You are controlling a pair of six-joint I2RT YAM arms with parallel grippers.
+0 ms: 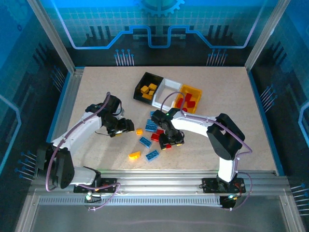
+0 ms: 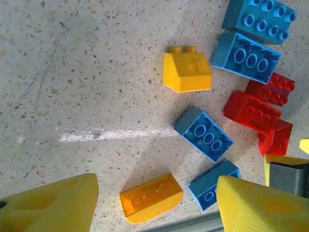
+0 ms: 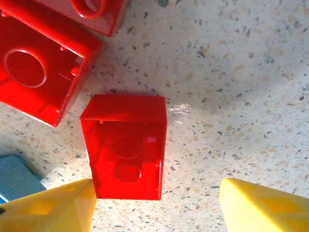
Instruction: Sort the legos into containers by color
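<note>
I have the right gripper [image 3: 157, 181] low, fingers spread astride a red lego [image 3: 124, 154], ready to pinch it. The yellow bin [image 1: 195, 89] with the reds lies at one o'clock. The left gripper [image 2: 158, 178] hovers spread and empty near an orange lego [image 2: 150, 198].

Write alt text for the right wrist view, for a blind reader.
A small red lego brick lies hollow side up on a speckled table, its near end between two spread yellow fingertips at the bottom edge. A larger red brick sits upper left, a blue brick at left.
</note>
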